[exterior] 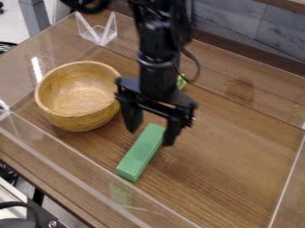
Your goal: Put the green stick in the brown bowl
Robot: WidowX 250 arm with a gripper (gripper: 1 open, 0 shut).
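Observation:
The green stick (pixel 139 154) lies flat on the wooden table, running from lower left to upper right, right of the brown bowl (pixel 78 93). My gripper (pixel 152 130) points straight down over the stick's upper end, open, with one dark finger on each side of that end. Nothing is held. The bowl is empty and sits at the left.
A red ball with a small green piece is mostly hidden behind the arm (pixel 180 80). Clear acrylic walls (pixel 53 147) ring the table. A clear plastic stand (pixel 98 29) is at the back left.

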